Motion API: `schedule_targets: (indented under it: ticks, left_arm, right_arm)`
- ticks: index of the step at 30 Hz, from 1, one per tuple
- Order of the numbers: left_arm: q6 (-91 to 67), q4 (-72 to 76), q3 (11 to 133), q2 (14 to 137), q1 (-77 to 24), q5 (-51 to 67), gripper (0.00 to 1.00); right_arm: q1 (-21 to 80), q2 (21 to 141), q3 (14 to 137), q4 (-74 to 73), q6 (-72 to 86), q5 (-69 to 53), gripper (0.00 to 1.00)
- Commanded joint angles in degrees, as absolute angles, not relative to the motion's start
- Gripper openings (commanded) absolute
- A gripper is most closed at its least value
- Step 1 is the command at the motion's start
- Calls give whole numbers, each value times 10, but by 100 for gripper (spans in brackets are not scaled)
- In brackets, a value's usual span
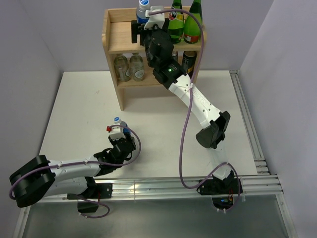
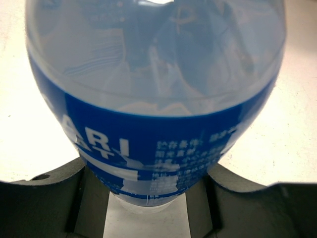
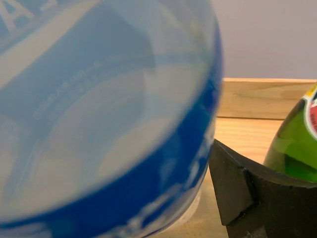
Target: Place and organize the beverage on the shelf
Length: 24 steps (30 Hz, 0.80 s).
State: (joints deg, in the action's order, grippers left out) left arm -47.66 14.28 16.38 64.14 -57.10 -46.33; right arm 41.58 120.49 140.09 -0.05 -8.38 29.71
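Clearly the step in hand is setting the blue-capped bottle (image 1: 143,9) down on the top board of the shelf (image 1: 119,39), just left of the two green bottles (image 1: 184,21). The right gripper (image 1: 142,29) is around it at the far end of the arm's reach. Its wrist view shows one finger (image 3: 257,193) just beside the blue label, and the jaws are opening to let go of the bottle.

To do this well, the bottle's base should sit flat on the board, inside the raised rim. Then the arm can draw straight back toward the near side without brushing the green glass on its right.

The left gripper (image 1: 119,135) is clamped on a second blue-label bottle (image 1: 118,120) at the near left of the table (image 1: 79,99), well apart from the shelf. The bare board left of the first bottle would probably suit it, since the lower tier holds clear bottles (image 1: 130,67).
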Motion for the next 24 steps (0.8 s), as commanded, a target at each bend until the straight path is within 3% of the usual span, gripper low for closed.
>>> schedule_targets:
  ticks: [1, 9, 18, 24]
  left_arm:
    - [-470, 192, 179, 631, -573, -476, 0]
    - [-468, 199, 179, 635, -573, -470, 0]
    - [-460, 216, 181, 657, -573, -471, 0]
    - [-459, 221, 185, 671, -573, -472, 0]
  right_arm:
    - [410, 1216, 1405, 30, -83, 294, 89]
    - [404, 1237, 1421, 40, -83, 283, 89]
    - [383, 1263, 1438, 44, -66, 270, 77]
    - [377, 1269, 1436, 45, -59, 269, 75]
